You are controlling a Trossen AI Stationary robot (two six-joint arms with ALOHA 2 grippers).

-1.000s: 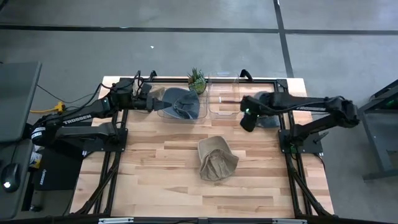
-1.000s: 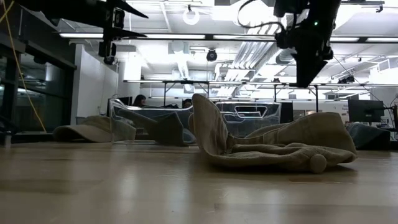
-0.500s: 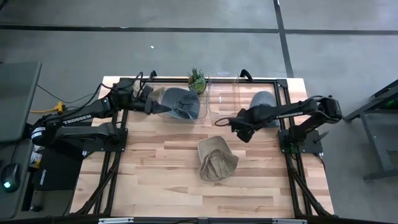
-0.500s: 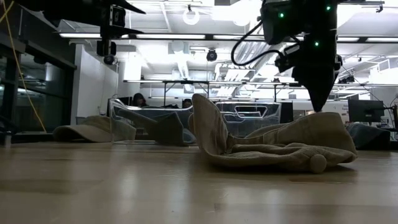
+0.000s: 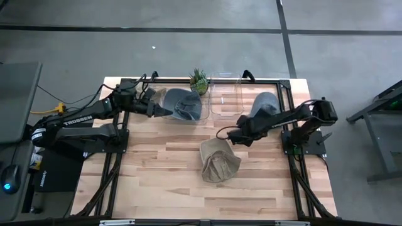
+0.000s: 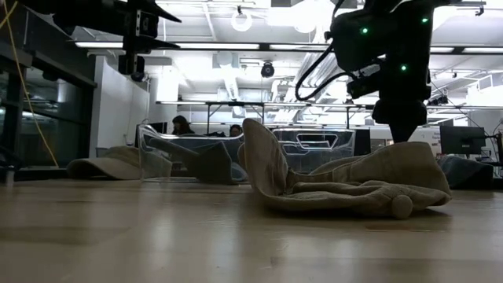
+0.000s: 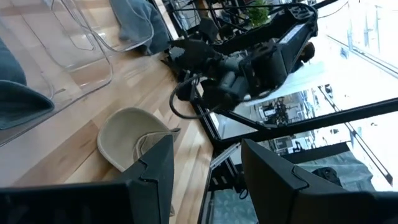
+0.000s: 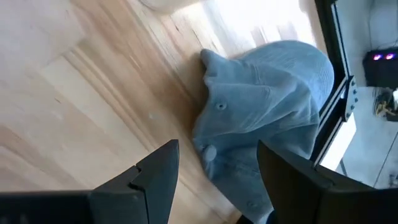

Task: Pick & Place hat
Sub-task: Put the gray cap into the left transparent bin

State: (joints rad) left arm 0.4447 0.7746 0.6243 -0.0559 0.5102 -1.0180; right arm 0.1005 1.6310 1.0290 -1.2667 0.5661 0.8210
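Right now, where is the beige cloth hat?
In the high view the beige cloth hat lies crumpled on the wooden table, near the middle, just in front of the right gripper and the clear plastic bins.

The tan hat (image 5: 218,160) lies crumpled in the middle of the tabletop (image 5: 157,188), with bare wood open all around its near and left sides. Behind it, two clear bins (image 5: 226,99) stand side by side along the far edge; the left one holds a blue-grey hat (image 5: 183,104). The right gripper (image 5: 227,136) hangs just beyond the tan hat's far right corner, its arm crossing that side. A potted plant (image 5: 199,80) stands behind the bins. Another blue hat (image 5: 265,103) lies right of them.
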